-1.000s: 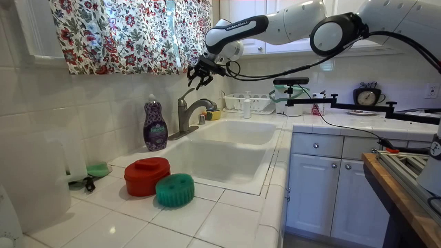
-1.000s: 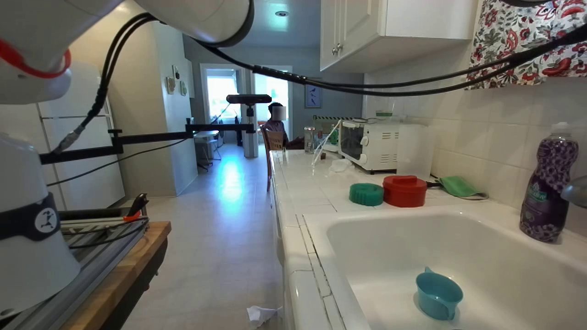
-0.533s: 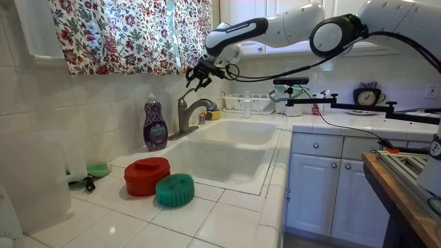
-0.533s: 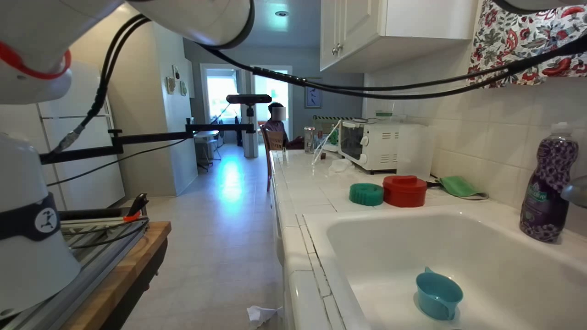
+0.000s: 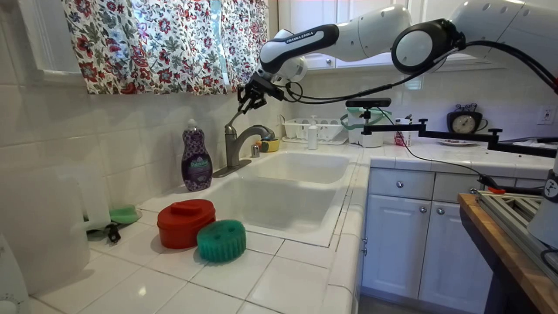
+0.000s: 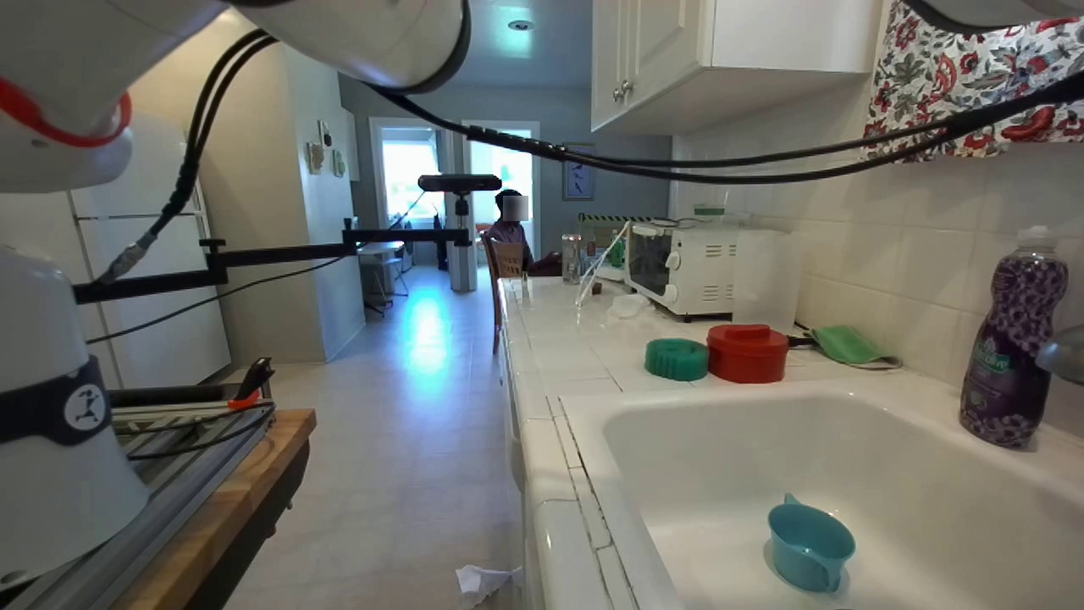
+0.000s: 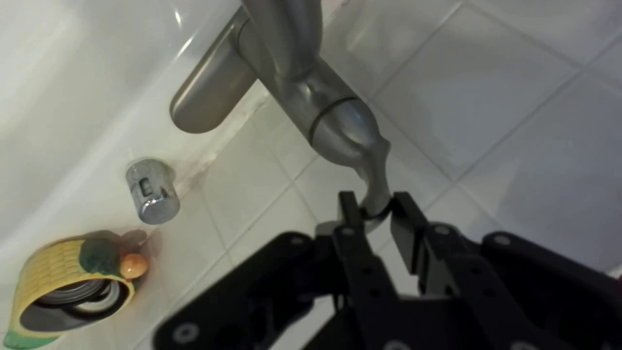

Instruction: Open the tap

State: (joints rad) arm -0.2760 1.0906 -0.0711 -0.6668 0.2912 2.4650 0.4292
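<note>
Wrist view: pincer [image 7: 376, 205] was clenched on the lever handle [image 7: 375, 175] of the grey tap [image 7: 335, 112], fingers [image 7: 407, 216] at either side of its tip. In an exterior view I saw the tap upright on the rim of the sink [image 5: 279, 207], purple soap bottle [image 5: 197, 159] near it; red lidded container [image 5: 185, 224] sat on the counter [image 5: 244, 283]

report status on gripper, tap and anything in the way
Gripper shut on the lever handle. Tap: no water seen leaving the spout. Nothing seen in the way; purple soap bottle upright beside the tap, apart from the gripper.
</note>
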